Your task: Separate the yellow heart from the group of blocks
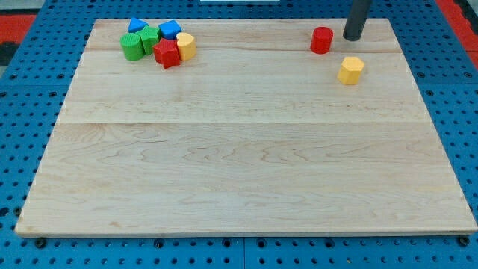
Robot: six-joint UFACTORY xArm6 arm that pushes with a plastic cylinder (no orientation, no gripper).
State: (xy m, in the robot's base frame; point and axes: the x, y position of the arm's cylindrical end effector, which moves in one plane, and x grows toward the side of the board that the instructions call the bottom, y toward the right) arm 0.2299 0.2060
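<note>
Blue pegboard surrounds a pale wooden worktop point(246, 149), whose boards run across the view. At about eleven o'clock on it sits a tight cluster: a blue block point(137, 25) at the back whose shape I cannot make out, a blue block point(170, 30) that looks cube-like beside it, two green blocks point(132, 45) and point(149, 39), a red star-like block point(167, 54), and the yellow heart point(185, 46) on the cluster's three o'clock edge, touching the red star and just below the second blue block.

Well apart, near one o'clock, stand a red cylinder point(322, 39) and a yellow hexagonal block point(350, 70).

My tip point(352, 38) rests just beside the red cylinder, at its three o'clock, touching no block as far as I can tell. Being a plain rod, the tool has nothing to open or close and holds nothing.

The heart looks small, light and rigid, so it should slide easily on the smooth wood but may pivot if pushed off-centre. There is no taking hold of it; I judge the best contact is on its nine o'clock face, reached through the gap near the red star, pushing toward three o'clock. The neighbours could be dragged along.
</note>
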